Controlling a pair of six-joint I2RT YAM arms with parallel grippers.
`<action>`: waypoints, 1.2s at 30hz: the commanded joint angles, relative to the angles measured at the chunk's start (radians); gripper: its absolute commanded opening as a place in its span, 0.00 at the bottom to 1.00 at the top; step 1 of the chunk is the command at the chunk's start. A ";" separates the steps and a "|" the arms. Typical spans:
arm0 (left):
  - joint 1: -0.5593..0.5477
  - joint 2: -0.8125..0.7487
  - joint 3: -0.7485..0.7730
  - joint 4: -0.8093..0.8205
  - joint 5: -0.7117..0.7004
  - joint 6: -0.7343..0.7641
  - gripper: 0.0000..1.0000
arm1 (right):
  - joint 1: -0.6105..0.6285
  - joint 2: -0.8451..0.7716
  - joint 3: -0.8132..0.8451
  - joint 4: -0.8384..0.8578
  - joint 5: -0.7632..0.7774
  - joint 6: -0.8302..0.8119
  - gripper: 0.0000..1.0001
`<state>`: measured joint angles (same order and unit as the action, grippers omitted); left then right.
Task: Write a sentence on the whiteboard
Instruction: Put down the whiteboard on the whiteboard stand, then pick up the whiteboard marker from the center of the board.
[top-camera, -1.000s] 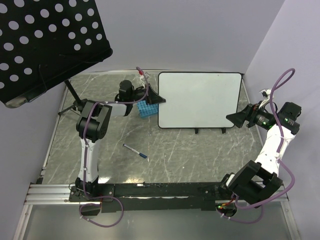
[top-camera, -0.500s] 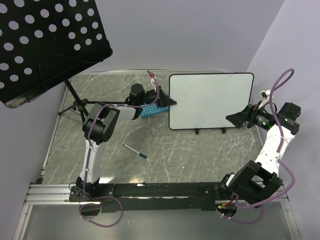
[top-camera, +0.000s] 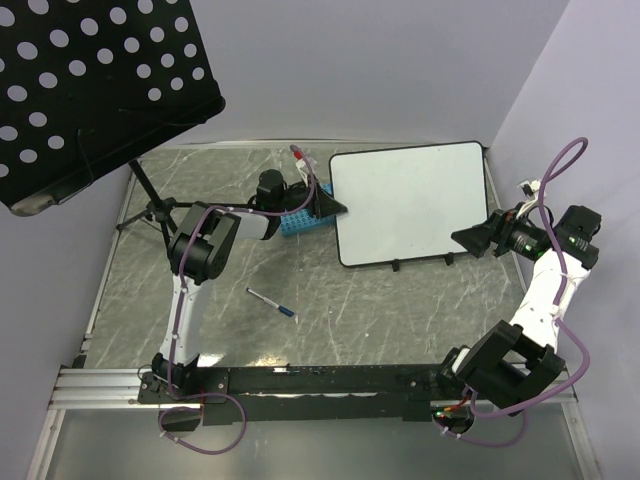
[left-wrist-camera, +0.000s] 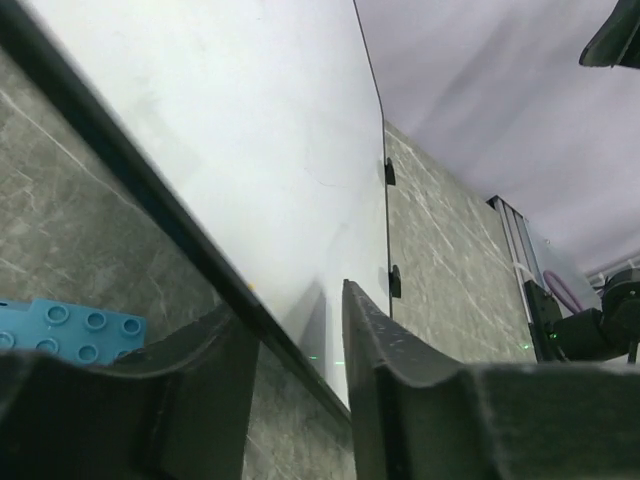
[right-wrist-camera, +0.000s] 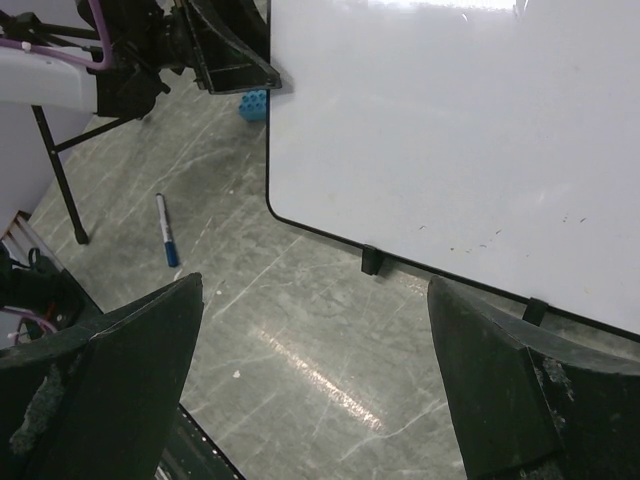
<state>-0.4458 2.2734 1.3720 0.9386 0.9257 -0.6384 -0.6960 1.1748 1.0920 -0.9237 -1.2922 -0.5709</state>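
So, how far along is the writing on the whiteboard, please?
Done: nothing written; the whiteboard is blank. In hand: the left gripper straddles its left edge, jaws apart; the right gripper is open, empty. Left: pick up the marker and write.

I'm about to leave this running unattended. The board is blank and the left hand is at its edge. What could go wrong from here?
1. The left hand straddles the whiteboard at its left edge, jaws apart. Pulling away askew could drag or tip the board, which sits skewed.
2. The blue rack lies right beside that hand and might get knocked.
3. The marker lies flat, well away from that hand, so a poor pickup could delay writing.
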 joint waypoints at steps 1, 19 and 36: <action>-0.005 -0.026 0.012 0.049 0.009 0.042 0.45 | 0.006 -0.003 -0.004 -0.004 -0.036 -0.030 1.00; -0.007 -0.048 0.044 -0.040 -0.022 0.063 0.73 | 0.004 -0.006 -0.001 -0.004 -0.036 -0.030 1.00; 0.007 -0.113 -0.001 -0.067 -0.034 0.051 0.83 | 0.006 -0.009 -0.003 -0.004 -0.042 -0.027 1.00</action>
<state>-0.4461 2.2486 1.3872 0.8398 0.8909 -0.5957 -0.6960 1.1748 1.0920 -0.9318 -1.2926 -0.5716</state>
